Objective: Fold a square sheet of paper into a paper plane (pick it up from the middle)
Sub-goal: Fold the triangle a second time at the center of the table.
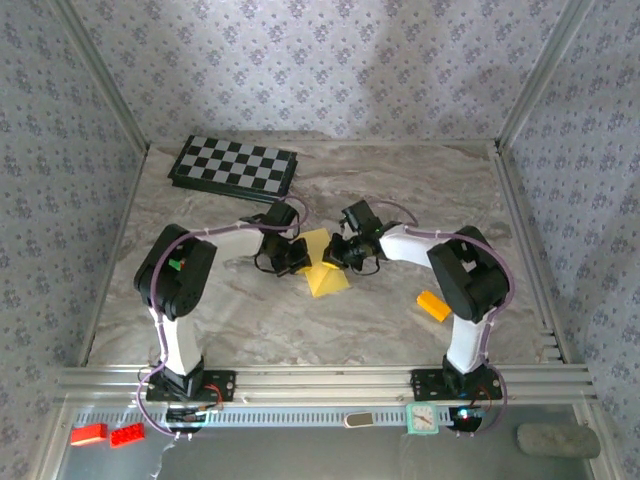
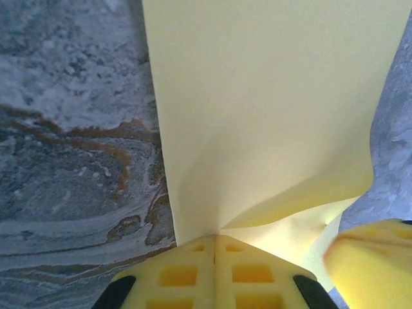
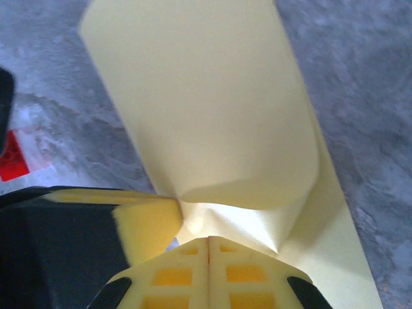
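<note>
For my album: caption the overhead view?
Left hand and right hand pinch the yellow paper together, checkerboard behind.

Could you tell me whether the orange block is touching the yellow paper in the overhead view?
No, the orange block lies well to the right of the yellow paper, with a clear gap between them.

No text, brand or number can be read. Fine tick marks are seen along the pale strip at the near edge, but no figures can be made out. The face of the small teal clock is too small to be read. The red patch in the right wrist view is blurred.
</note>
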